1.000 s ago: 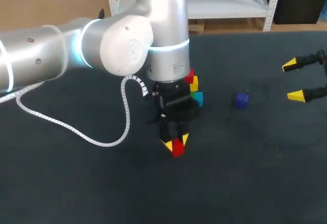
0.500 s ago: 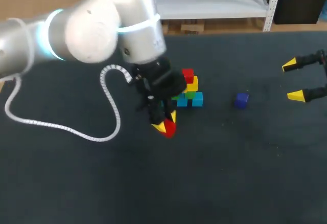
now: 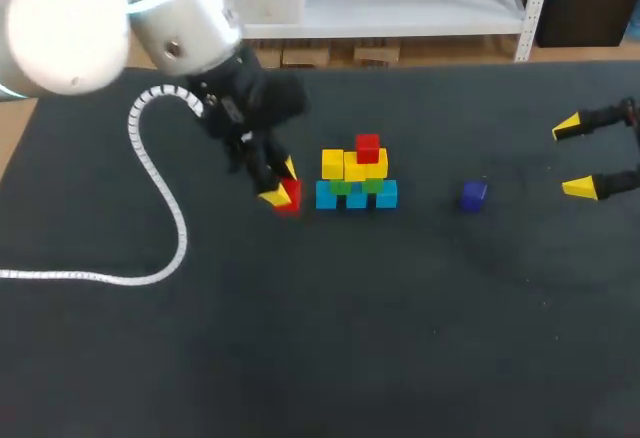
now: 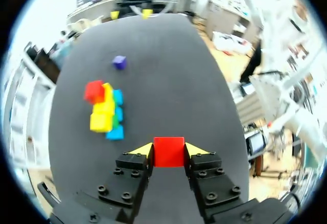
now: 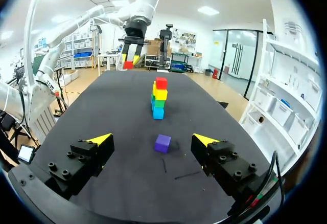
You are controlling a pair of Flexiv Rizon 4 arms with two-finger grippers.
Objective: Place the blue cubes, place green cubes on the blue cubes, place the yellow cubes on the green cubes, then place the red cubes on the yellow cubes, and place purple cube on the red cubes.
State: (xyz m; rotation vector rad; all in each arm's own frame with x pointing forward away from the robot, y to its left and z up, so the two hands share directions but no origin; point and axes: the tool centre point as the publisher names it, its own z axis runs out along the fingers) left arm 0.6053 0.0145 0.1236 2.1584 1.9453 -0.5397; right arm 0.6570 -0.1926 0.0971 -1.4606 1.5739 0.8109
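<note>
Your left arm [image 3: 150, 18] has swung away toward the upper left of the frame. Its jaws keep the held red cube [image 3: 288, 196] pinched from both sides. A second ago that cube hung at lower centre, in front of the stack. Now it sits just left of the blue cubes [image 3: 357, 198] without touching them. How high it rides above the bench [image 3: 400, 338] is hard to judge. The stack has not shifted: green cubes [image 3: 341, 187] on the blue, yellow cubes [image 3: 333, 164] on the green, and the placed red cube [image 3: 367, 147] on top towards the right. That leaves the left yellow bare, so you are probably lining up to come over it and lower beside the first red. Right of centre, the purple cube [image 3: 473, 194] lies where it was, still to be placed. At the right edge, your right jaws stay spread and empty.
</note>
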